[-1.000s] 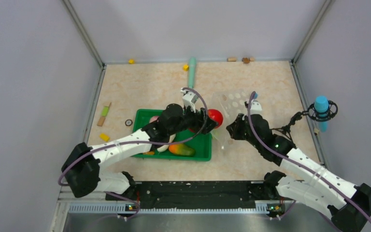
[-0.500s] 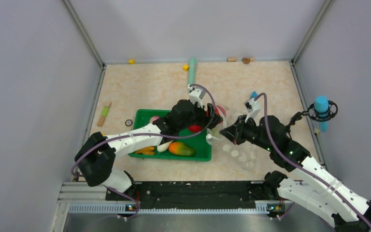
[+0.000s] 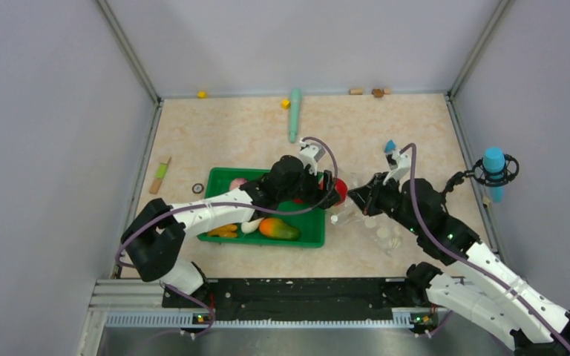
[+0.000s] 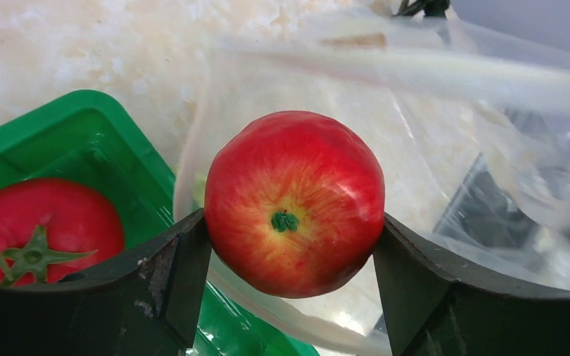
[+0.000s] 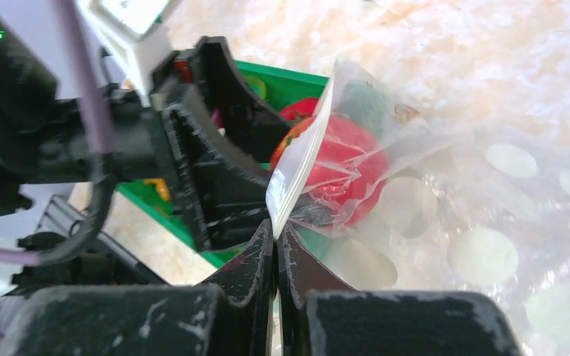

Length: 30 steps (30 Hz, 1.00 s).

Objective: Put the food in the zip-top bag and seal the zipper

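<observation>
While right tool [image 5: 276,239] pinches bag [image 5: 490,222] rim, outstretched left tool [image 4: 293,256] clamps apple [image 4: 295,193].

The red apple [image 4: 295,200] between the left fingers [image 4: 167,274] takes nearly the whole mouth of the zip-top bag [image 3: 367,226]. The right fingers [image 5: 252,259] pinch its rim there. The green tray [image 3: 217,175] wall stands just beside. Farther back, the surface [image 3: 215,130] is open around the teal stick [image 3: 295,111].

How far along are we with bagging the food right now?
Early: nothing seen lying loose in the bag yet. In hand: the right gripper pinches the bag's mouth edge, and the left gripper holds an apple at the opening. Left: release it inside, move the tomato, mango and radish from the tray, then seal the zipper.
</observation>
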{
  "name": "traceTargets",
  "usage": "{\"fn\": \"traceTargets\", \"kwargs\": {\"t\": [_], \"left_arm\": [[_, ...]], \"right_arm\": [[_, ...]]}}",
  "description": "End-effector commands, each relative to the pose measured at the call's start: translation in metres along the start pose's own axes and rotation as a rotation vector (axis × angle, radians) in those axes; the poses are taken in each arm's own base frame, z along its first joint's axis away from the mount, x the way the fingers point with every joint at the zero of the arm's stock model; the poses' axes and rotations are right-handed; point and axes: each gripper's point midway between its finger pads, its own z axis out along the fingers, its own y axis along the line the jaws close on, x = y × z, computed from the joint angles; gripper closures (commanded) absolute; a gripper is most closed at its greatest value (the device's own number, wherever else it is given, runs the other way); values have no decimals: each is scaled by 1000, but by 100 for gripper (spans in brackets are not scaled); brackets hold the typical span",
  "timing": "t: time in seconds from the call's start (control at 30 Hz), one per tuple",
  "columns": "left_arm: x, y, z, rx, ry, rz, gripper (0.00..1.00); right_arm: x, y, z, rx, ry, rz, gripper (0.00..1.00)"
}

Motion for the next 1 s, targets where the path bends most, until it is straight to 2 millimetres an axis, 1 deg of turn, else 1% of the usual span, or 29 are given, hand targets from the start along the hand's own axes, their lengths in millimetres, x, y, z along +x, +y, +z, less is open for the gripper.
{"fn": "traceTargets", "kwargs": {"t": [0.0,0.1,0.17,0.3,0.4,0.47,0.57,0.63,0.73,0.83,0.97], "left_arm": [[-21,-32,-18,132,-33,36,18],[-26,-41,-28,165,-54,43,8],[-31,-45,-35,181,-77,55,4],[-37,-52,-52,211,-125,81,3],[-38,-45,-61,170,-146,80,3],[-40,-34,-69,107,-174,67,3],[-45,-1,-82,-59,-256,28,3],[-43,23,-90,-158,-293,8,3],[-37,54,-96,-237,-286,-50,3],[-25,78,-87,-242,-229,-124,3],[-11,87,-64,-175,-137,-161,3]], "right_arm": [[-10,-18,7,95,-41,-52,100],[-7,-23,10,106,-41,-79,100],[-7,-26,12,112,-56,-90,100],[-6,-29,14,112,-84,-86,100],[-8,-31,15,118,-109,-70,100],[-9,-33,15,120,-131,-61,100],[-9,-34,17,105,-171,-45,100],[-8,-32,19,87,-187,-35,100],[-7,-28,19,54,-192,-40,100],[-8,-25,18,29,-214,-46,100],[-6,-26,17,22,-221,-53,100]]}}
